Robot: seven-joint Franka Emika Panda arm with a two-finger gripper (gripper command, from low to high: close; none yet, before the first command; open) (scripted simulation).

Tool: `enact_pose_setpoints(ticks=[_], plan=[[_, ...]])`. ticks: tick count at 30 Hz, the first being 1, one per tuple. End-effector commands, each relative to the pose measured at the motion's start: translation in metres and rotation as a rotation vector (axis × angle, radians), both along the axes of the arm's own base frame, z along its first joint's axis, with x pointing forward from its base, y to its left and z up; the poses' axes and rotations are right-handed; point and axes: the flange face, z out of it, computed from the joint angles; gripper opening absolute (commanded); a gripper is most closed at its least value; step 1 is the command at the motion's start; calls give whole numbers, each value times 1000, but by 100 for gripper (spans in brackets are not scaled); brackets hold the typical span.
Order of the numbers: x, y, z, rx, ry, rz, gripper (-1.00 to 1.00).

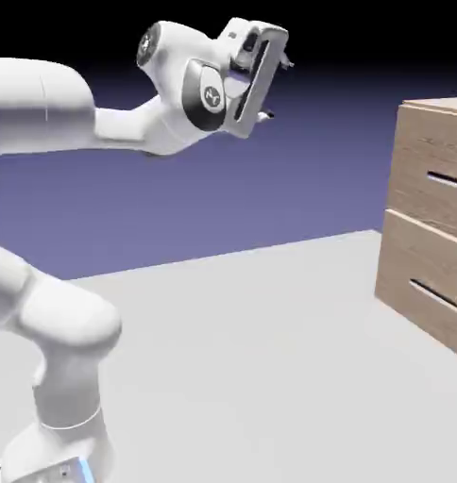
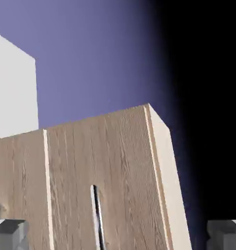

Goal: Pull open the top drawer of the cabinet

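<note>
The light wood-grain cabinet (image 1: 438, 107) stands at the exterior view's right edge. Its top drawer (image 1: 423, 162) is flush with the front, and a dark slot handle (image 1: 449, 180) runs across it. My gripper (image 1: 279, 88) hangs high in the air, well to the left of the cabinet and above the drawer's height, fingers pointing toward it, open and holding nothing. The hand view is rolled: the top drawer (image 2: 122, 161) appears as an upright panel with its handle (image 2: 96, 215) running vertically. Both grey fingertips (image 2: 10, 234) sit far apart at the bottom, with my gripper (image 2: 117, 239) still distant from the wood.
The lower drawer (image 1: 416, 269), with its own slot handle (image 1: 434, 296), sits under the top one, and shows as the left panel (image 2: 20, 176) in the hand view. The white table (image 1: 251, 358) stretches between my arm's base (image 1: 67, 415) and the cabinet.
</note>
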Motion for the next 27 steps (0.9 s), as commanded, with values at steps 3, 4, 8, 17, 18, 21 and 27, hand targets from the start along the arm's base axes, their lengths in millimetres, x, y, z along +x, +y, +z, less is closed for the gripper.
enact_pose_setpoints(ticks=[3,4,8,17,18,21,27], plan=[[-6,-11,25,-153,-116,49,0],[-7,-15,32,-203,-154,61,0],[-7,-37,58,-400,-297,89,0],[22,-95,85,-835,-544,63,0],[28,-102,85,-884,-563,55,0],[50,-120,83,-1032,-609,30,0],[107,-149,62,-1340,-651,-18,0]])
